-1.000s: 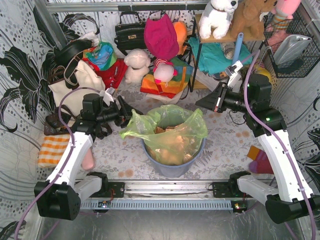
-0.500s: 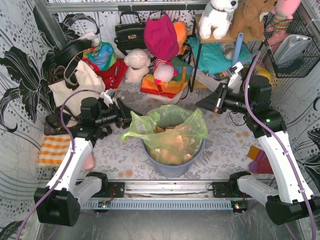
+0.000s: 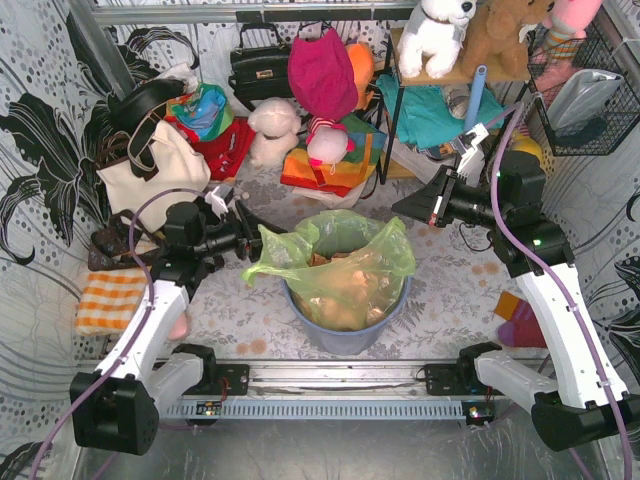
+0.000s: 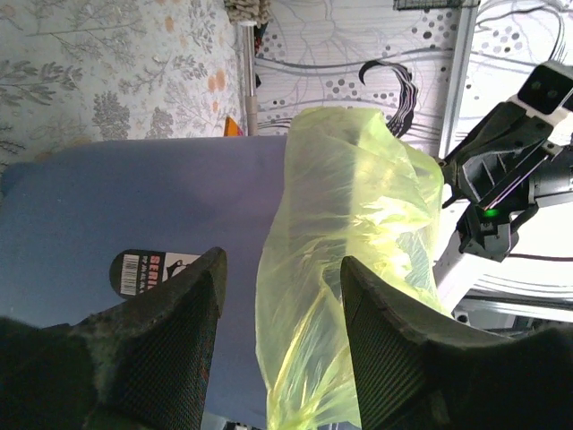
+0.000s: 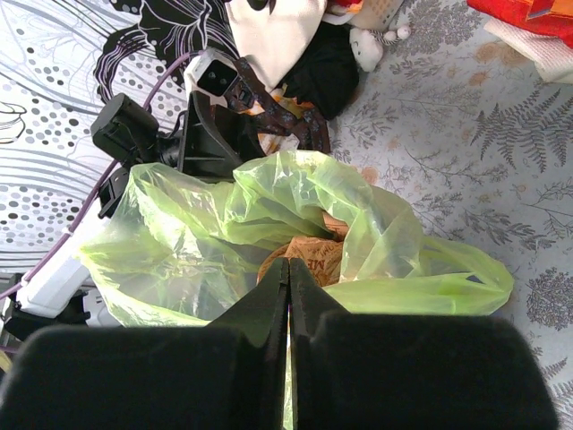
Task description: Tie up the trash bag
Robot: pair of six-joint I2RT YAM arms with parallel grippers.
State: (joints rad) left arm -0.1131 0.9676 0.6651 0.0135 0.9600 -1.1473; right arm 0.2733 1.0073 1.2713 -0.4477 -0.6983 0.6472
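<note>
**Position of the work.** In the top view, find the trash bag (image 3: 340, 262) lining the blue-grey bin (image 3: 345, 328), which stands on the desk (image 3: 450, 290) at mid-width, nearer the arm bases than the far clutter. The bag's mouth is open. Its rim spreads over the bin's edge, and one flap juts out to the left.

**Left tool.** The top view places the left tool (image 3: 252, 240) at that left flap, but you cannot read the jaw gap from there. Use the left wrist view instead. There the left tool (image 4: 282, 262) is released, with its two fingers (image 4: 183, 313) standing apart. A fold of the trash bag (image 4: 349, 206) hangs between them and is not pinched. It lies against the right-hand finger and clear of the other. Only this view shows the bin (image 4: 116, 197) wall up close, with a printed label (image 4: 148, 269) on it.

**Right tool.** In the top view, the right tool (image 3: 405, 208) hangs above the desk just past the bag's far right rim. The right wrist view confirms that the right tool (image 5: 288, 265) is clenched, finger against finger, with nothing between them. This view looks into the trash bag (image 5: 269, 210), where crumpled brown paper (image 5: 313, 255) lies. It also shows the left tool (image 5: 215, 134) at the opposite rim.
</note>
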